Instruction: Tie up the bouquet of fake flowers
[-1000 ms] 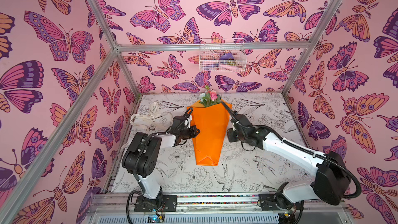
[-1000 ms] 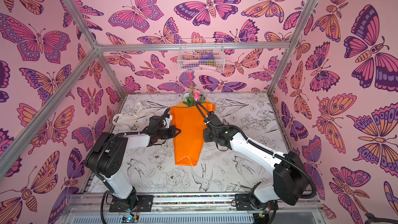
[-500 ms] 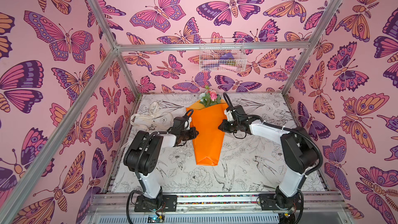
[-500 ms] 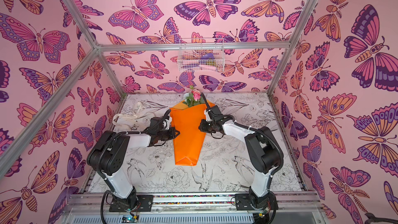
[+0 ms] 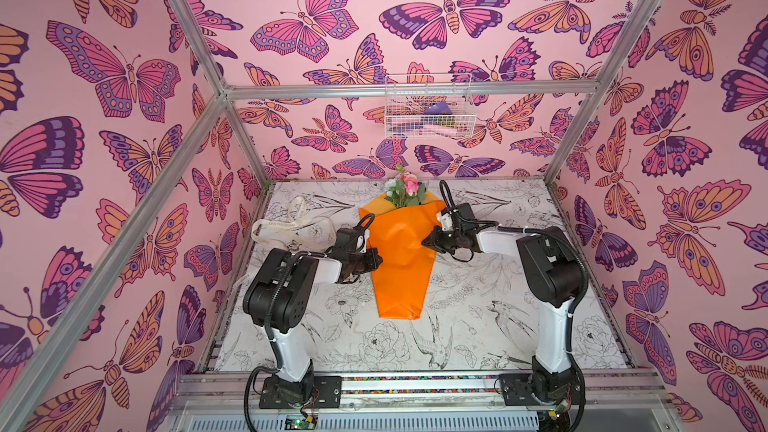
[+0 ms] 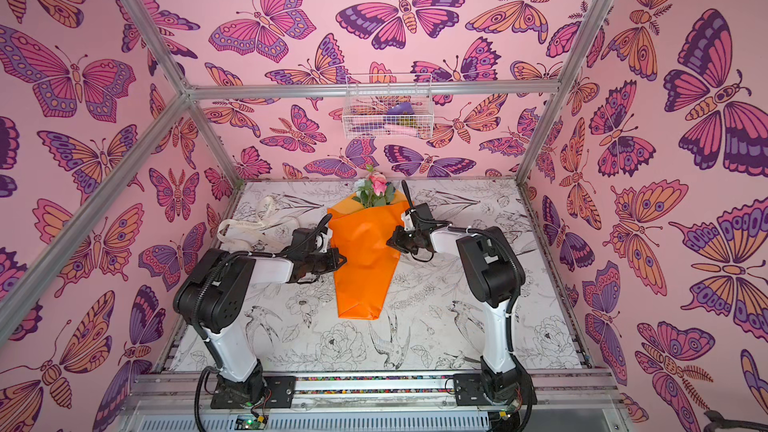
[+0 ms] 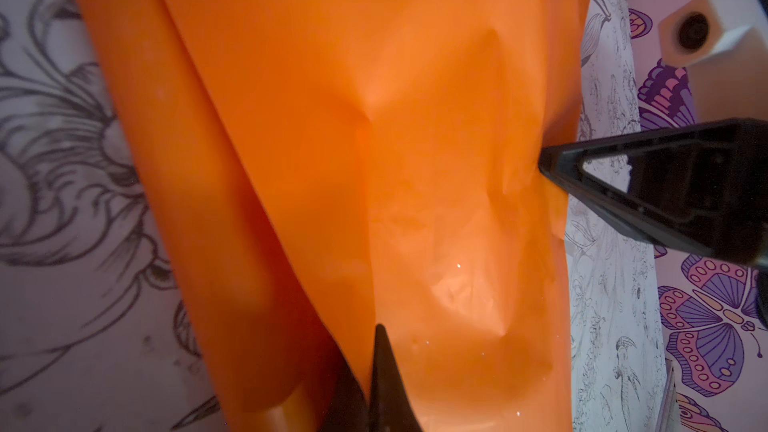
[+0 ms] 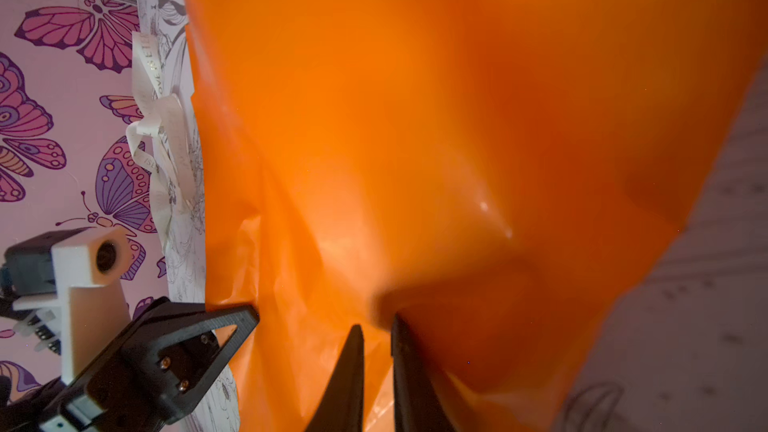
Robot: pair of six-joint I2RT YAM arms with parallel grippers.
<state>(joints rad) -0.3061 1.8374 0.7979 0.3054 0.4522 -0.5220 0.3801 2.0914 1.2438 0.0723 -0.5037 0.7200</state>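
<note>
Partly readable on ribbon (image 8: pixel 154 64), in capitals along its length: "OVE IS ETER", with the rest lost in folds. Cream, looped loosely on table (image 5: pixel 478 317), lying left of bouquet (image 5: pixel 401 259) and apart from it in both top views.

Left gripper (image 7: pixel 365 367): pressed together, pinching the edge of orange paper (image 7: pixel 415 118) on bouquet's left side, about midway along the wrap. Right gripper (image 8: pixel 376 326): almost together, with a thin fold of paper nipped between fingers (image 8: pixel 405 376); placed on the opposite edge, slightly nearer the blooms (image 5: pixel 409 191) than its partner. Facing each other across the wrap, tips pointing inward.

Lying flat mid-table between both grippers, long axis running front to back: wide open end at the far side, narrow folded end nearer the front. Wrapped in bright, glossy orange, tapering to a blunt folded bottom. Creased and dented across the stretch between the two grips, smoother below. Peeking from the wide end: one pink rose, paler heads beside it, green leaves. Stems out of sight inside the wrap.
</note>
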